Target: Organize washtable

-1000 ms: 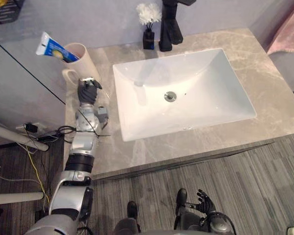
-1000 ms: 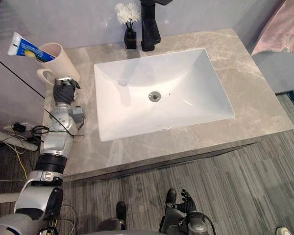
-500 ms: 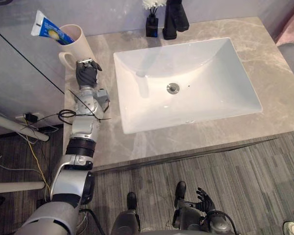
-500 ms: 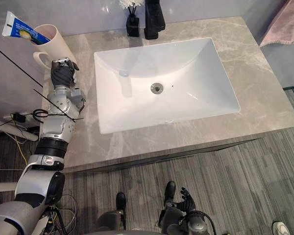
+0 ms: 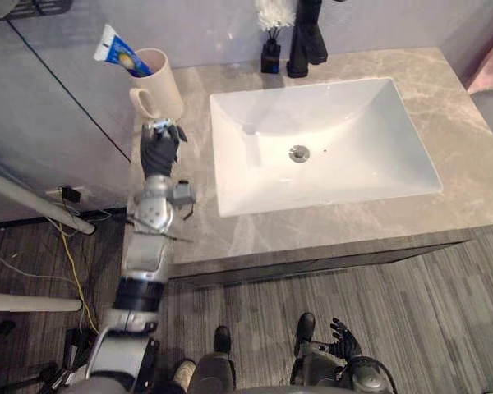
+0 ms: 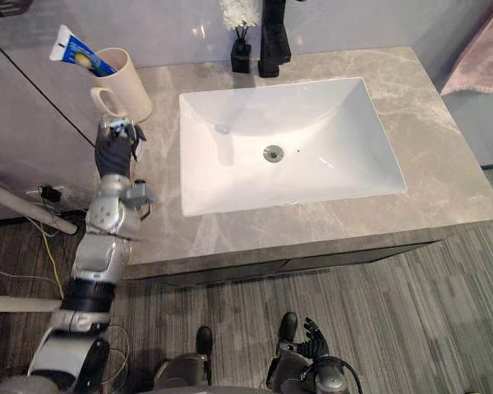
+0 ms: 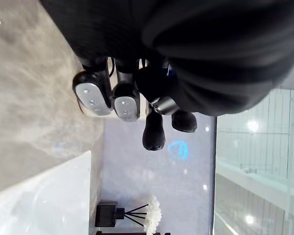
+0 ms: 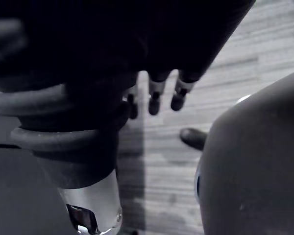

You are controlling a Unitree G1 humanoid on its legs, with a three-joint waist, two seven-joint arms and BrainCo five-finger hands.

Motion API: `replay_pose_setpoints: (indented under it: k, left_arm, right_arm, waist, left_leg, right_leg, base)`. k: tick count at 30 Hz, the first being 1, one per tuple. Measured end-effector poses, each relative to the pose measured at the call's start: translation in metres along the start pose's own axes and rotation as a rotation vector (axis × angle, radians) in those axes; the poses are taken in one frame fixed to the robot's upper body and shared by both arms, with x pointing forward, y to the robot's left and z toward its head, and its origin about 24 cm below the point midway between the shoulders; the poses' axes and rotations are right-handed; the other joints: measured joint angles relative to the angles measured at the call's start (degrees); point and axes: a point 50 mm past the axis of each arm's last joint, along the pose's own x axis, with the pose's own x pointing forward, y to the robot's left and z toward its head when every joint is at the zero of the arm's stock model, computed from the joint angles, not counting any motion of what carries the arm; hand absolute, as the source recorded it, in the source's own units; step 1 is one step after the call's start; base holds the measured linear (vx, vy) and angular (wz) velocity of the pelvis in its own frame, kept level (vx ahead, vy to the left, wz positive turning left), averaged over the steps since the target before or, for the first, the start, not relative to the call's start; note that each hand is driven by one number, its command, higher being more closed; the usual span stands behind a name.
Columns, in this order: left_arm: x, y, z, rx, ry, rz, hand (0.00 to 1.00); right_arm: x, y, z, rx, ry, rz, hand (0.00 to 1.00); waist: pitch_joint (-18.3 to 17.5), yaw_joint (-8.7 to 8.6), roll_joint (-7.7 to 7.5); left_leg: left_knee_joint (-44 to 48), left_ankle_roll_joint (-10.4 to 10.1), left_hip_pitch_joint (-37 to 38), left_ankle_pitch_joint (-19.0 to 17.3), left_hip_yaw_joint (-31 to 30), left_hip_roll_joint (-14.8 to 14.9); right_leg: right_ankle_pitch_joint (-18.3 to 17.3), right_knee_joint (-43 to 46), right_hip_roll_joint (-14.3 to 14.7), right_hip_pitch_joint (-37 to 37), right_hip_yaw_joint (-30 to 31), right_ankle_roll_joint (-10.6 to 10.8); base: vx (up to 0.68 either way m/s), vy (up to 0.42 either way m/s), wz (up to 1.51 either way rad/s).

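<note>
A beige mug (image 5: 163,85) stands at the back left of the grey marble worktop (image 5: 444,98), with a blue and white toothpaste tube (image 5: 117,51) sticking out of it. My left hand (image 5: 158,149) hovers over the worktop just in front of the mug, by its handle. Its fingers (image 7: 93,95) are curled in with nothing inside them. The white rectangular sink (image 5: 370,131) lies to the right of that hand. My right hand (image 5: 343,336) hangs low over the floor, fingers (image 8: 154,100) relaxed and holding nothing.
A black tap (image 5: 309,37) and a small black diffuser with a white tuft (image 5: 271,56) stand behind the sink. Pink cloth (image 6: 485,57) shows at the far right. White table legs stand and loose wires lie on the floor left of the worktop.
The whole picture has shifted, so the camera moved. My left hand stays close in front of the mug, and my right hand still hangs low.
</note>
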Motion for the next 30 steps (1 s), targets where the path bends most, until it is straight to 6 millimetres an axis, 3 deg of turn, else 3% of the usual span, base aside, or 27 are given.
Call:
replay_pose_setpoints:
  k: [3, 7, 10, 13, 22, 30]
  left_arm:
    - [-0.031, 0.001, -0.011, -0.021, 0.046, -0.01, 1.0]
    - [-0.077, -0.002, -0.024, -0.054, 0.136, -0.044, 1.0]
    - [-0.103, -0.008, -0.027, -0.099, 0.188, -0.075, 1.0]
    - [-0.121, -0.012, -0.032, -0.134, 0.242, -0.1, 1.0]
    - [-0.133, -0.023, -0.037, -0.224, 0.288, -0.115, 1.0]
    - [-0.138, -0.025, -0.041, -0.204, 0.309, -0.106, 1.0]
  right_arm:
    - [0.0, 0.0, -0.004, 0.0, 0.017, 0.0, 0.0]
    - [-0.002, -0.003, -0.014, -0.01, 0.069, -0.004, 0.0]
    - [-0.003, -0.007, -0.02, -0.014, 0.104, -0.015, 0.0]
    - [-0.004, -0.007, -0.028, -0.028, 0.139, -0.013, 0.0]
    - [-0.007, -0.002, -0.039, -0.043, 0.192, 0.001, 0.0]
    - [-0.011, 0.002, -0.047, -0.015, 0.219, -0.002, 0.0]
  waist:
    - [-0.1, 1.11, 0.24]
    - [-2.9, 2.23, 2.02]
    - [-4.6, 2.91, 3.26]
    - [-6.6, 3.32, 3.6]
    - [-9.3, 5.43, 2.5]
    - [-11.1, 5.78, 1.42]
  left_leg:
    - [0.2, 0.0, 0.9, 0.0, -0.7, 0.1]
    - [-0.5, 0.0, 1.9, -0.1, -2.1, 0.1]
    - [-0.7, 0.0, 3.0, -0.1, -3.7, 0.1]
    - [-0.8, -0.1, 3.8, -0.1, -5.1, 0.1]
    - [-1.9, -0.3, 3.8, 0.6, -8.7, -0.2]
    - [-2.5, -0.2, 3.8, 1.3, -10.7, -1.0]
  right_leg:
    - [-0.3, 0.0, 0.1, 1.6, -1.0, 0.0]
    - [-1.4, 0.0, 0.0, 4.1, -2.9, 0.4]
    - [-2.0, 0.0, 0.0, 6.2, -4.7, 0.5]
    - [-2.7, 0.0, 0.1, 7.9, -6.4, 0.7]
    - [-3.3, 0.0, 0.0, 9.8, -10.5, 0.8]
    - [-3.9, 0.0, -0.7, 11.1, -13.1, 1.4]
  base:
    - [-0.01, -0.006, 0.17]
    - [-0.01, -0.01, 0.23]
    - [0.03, -0.016, 0.26]
    - [0.01, -0.012, 0.29]
    - [-0.01, -0.006, 0.23]
    - [0.02, 0.003, 0.17]
